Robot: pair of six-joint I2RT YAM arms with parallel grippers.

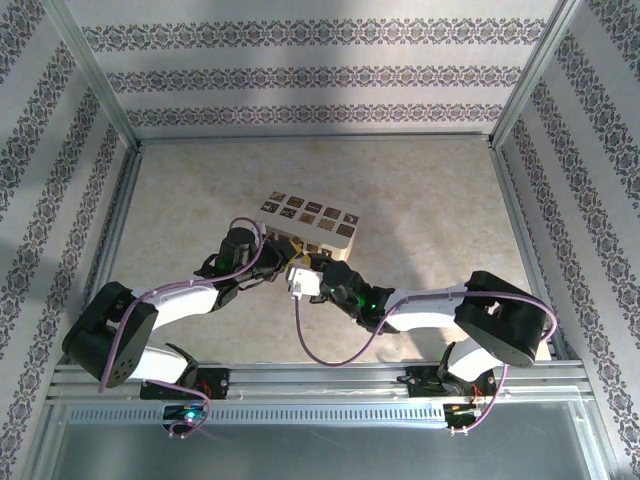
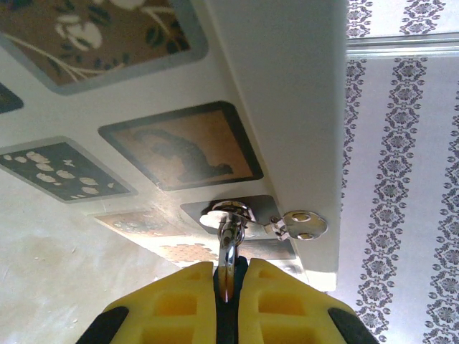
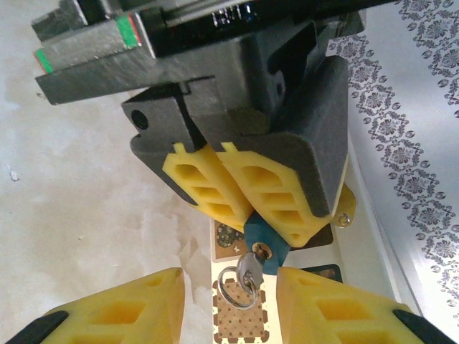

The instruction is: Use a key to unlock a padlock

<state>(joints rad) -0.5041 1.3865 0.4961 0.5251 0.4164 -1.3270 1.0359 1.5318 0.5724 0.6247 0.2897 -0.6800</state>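
Top view: left gripper (image 1: pixel 284 262) and right gripper (image 1: pixel 298 270) meet at 6 o'clock of the cream box (image 1: pixel 312 222); left wrist: pads (image 2: pixel 280 304) squeezed tight on the padlock (image 2: pixel 226 218); right wrist: key (image 3: pixel 249 269) sits in the padlock's 6 o'clock end, right gripper's 2 fingers (image 3: pixel 115 312) apart, flanking it, gripping nothing.

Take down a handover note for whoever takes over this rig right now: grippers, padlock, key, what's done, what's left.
Left gripper: shut on the padlock, by the cream box.
Right gripper: open, jaws either side of the key, not gripping it yet.
Key: looks seated in the padlock, ring hanging.
Done: padlock held, key in.
Left: pinch the key, turn it, pop the lock open. Whether it has been turned, I can't tell.
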